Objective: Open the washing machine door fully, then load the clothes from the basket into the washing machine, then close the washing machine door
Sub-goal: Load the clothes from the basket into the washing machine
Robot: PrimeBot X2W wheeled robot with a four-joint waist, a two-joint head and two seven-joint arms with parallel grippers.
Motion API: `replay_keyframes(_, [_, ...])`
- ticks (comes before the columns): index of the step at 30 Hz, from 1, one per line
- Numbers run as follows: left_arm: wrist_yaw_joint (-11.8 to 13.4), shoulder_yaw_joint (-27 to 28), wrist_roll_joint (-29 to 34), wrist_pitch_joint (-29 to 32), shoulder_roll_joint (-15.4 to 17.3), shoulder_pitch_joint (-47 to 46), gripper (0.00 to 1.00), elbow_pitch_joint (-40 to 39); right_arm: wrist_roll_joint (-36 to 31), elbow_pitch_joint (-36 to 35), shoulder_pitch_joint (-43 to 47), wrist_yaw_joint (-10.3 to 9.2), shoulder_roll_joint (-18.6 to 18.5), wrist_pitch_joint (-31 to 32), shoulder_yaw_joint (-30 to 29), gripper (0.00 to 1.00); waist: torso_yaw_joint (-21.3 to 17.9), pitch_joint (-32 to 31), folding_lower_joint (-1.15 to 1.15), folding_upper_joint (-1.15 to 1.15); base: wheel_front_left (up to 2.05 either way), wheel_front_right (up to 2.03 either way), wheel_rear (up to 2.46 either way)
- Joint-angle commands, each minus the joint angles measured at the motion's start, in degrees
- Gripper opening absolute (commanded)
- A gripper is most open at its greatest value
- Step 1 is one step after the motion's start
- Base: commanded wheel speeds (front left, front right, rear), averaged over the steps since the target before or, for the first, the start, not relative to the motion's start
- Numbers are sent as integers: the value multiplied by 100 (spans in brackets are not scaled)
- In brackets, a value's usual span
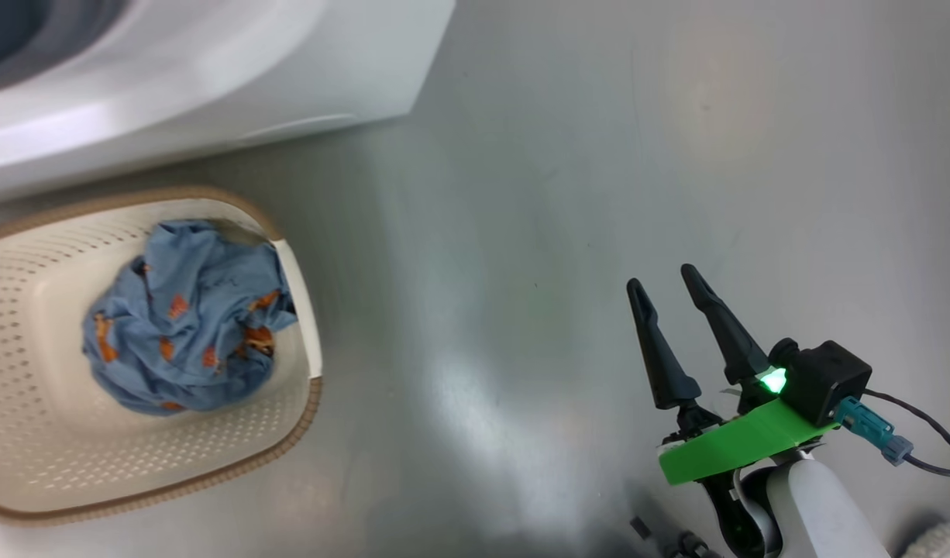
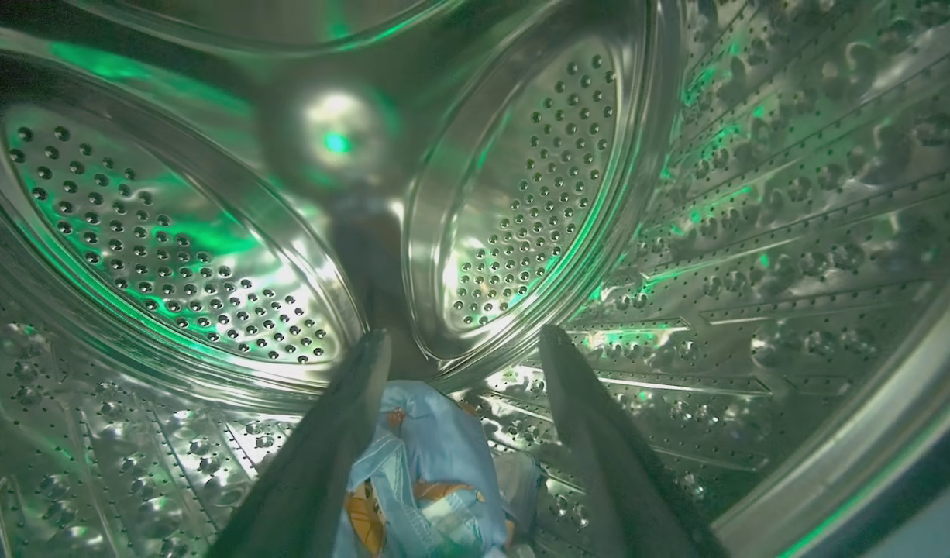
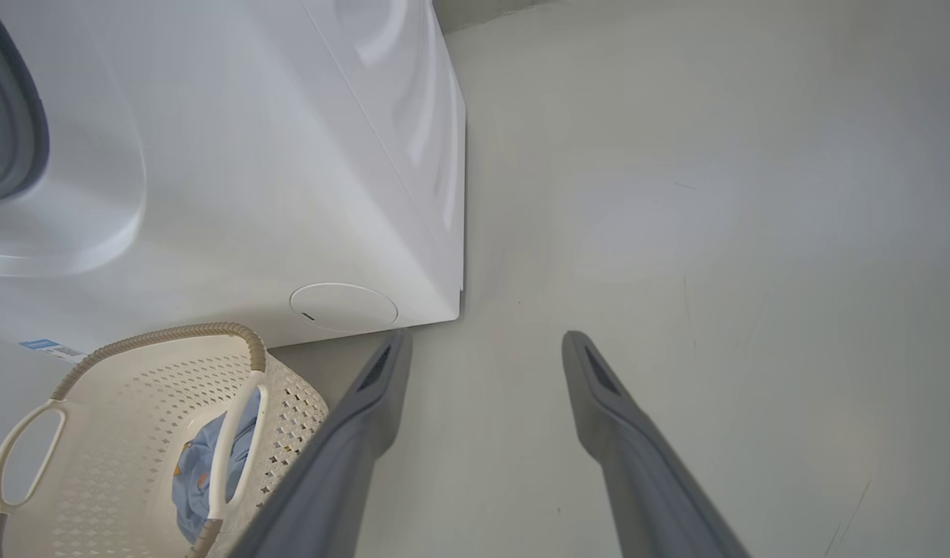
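the clothes are a crumpled bundle of light blue fabric printed with small orange-brown figures. it lies in the small cream-white perforated plastic basket with a brown woven-look rim. the basket stands on the glossy grey floor, just beside the front of the big white front-loading washing machine.

the left wrist view looks into the steel dimpled drum, lit green. there a second piece of blue fabric, with the same orange print and a paler part, lies on the drum's bottom. the left gripper has its two dark fingers spread wide to either side of that piece (whether they touch it is not clear), so it is released.

the right wrist view gives the machine's lower front: a round white service flap, a blue label sticker and the basket's two white side handles. the right gripper hangs over bare floor, well apart from the basket, fingers parted and grasping nothing.

counted: two pieces of blue fabric, one basket with two handles, one machine, two grippers.
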Motion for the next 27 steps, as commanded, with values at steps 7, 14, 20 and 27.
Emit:
replay_keyframes(7, [-12,638,241,-28,-90,996,100,-590,-211,56,137,9,-14,-68,-118,100,378,-670,0,0,0,0,0])
replay_keyframes(14, [-13,1068,564,-29,-386,1873,100,-1006,-322,166,231,9,-14,-68,-227,100,487,-1194,0,0,0,0,0])
replay_keyframes(20, [19,1453,893,-29,-646,2746,100,-1341,-503,104,325,9,-14,-68,-225,100,492,-1651,0,0,0,0,0])
replay_keyframes(27, [54,1891,1213,-29,-967,3778,100,-1755,-566,-11,473,9,-14,-68,-357,100,492,-2152,0,0,0,0,0])
